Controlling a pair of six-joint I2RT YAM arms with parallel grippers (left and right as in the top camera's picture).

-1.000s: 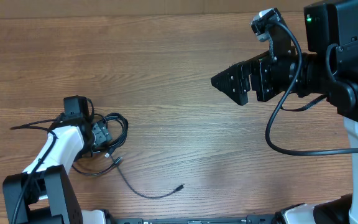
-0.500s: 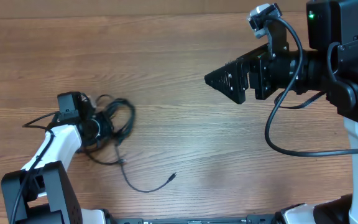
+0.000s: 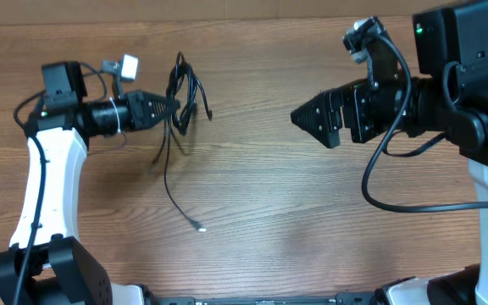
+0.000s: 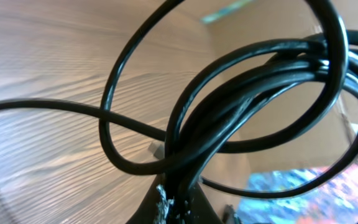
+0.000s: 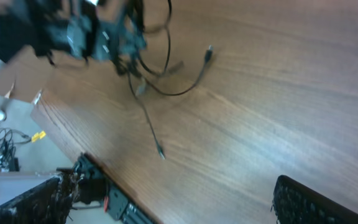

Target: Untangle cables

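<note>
Black cables (image 3: pixel 182 97) in clamped left fingers (image 3: pixel 161 108), over wooden table (image 3: pixel 269 212)

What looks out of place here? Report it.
Nothing is spilled or damaged. The one untidy thing is the cables: a knotted bundle pinched in the left gripper over the left side of the table, with one loose strand trailing away to its plug end on the wood.
</note>
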